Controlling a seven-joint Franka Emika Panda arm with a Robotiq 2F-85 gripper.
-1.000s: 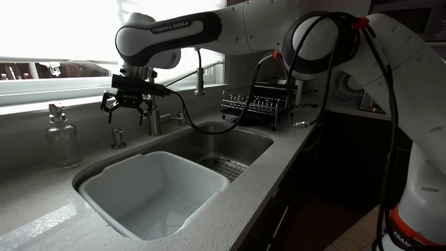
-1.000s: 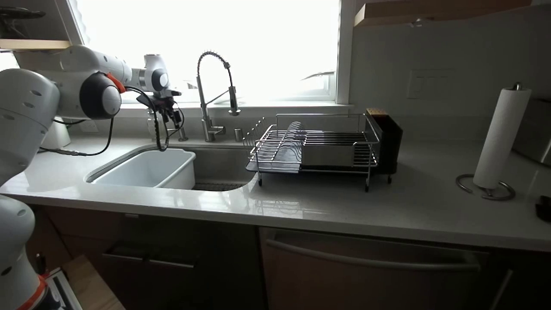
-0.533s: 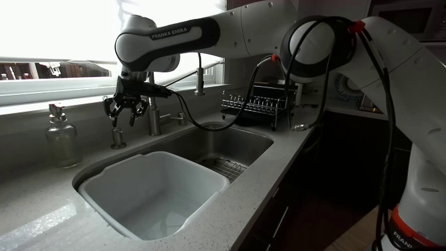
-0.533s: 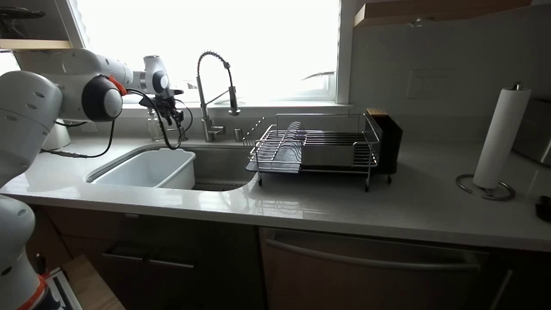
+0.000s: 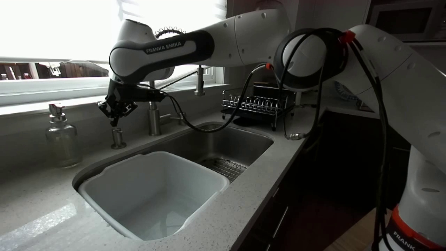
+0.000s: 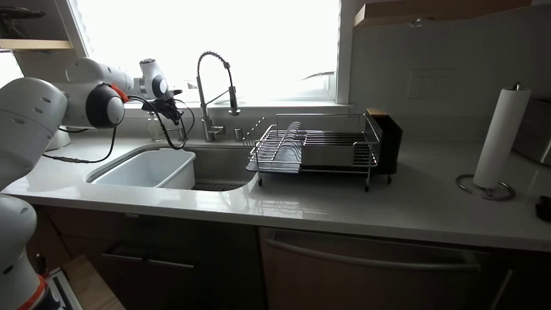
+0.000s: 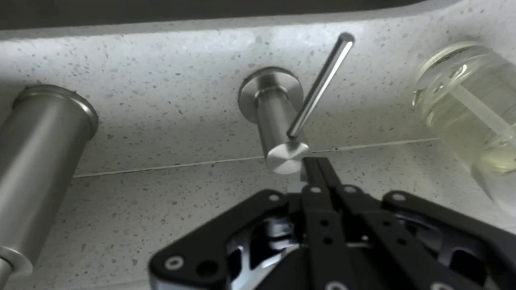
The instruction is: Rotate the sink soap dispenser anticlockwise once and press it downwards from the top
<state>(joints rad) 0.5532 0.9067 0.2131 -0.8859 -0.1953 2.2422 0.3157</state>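
The sink soap dispenser [image 5: 118, 139] is a short metal post standing upright on the counter behind the sink. In the wrist view the soap dispenser [image 7: 278, 117] shows its round flat top, and its thin nozzle [image 7: 321, 85] slants toward the sink edge, on the glass bottle's side. My gripper [image 7: 315, 160] is shut with nothing between its fingers, the tips appearing just beside the dispenser's top. An exterior view puts the gripper [image 5: 114, 122] slightly above the post; whether they touch I cannot tell. The gripper [image 6: 180, 119] is small and dark in an exterior view.
A clear glass pump bottle [image 5: 62, 143] stands on one side of the dispenser, the faucet base [image 5: 154, 122] on its opposite side. In front, a pale plastic tub [image 5: 153, 188] sits in the sink. A dish rack [image 6: 318, 150] stands beyond the sink.
The gripper's fingers have gone from wide open to shut. The arm has come down a little and the hand has tilted, bringing the fingertips over the dispenser. The dispenser looks unmoved.
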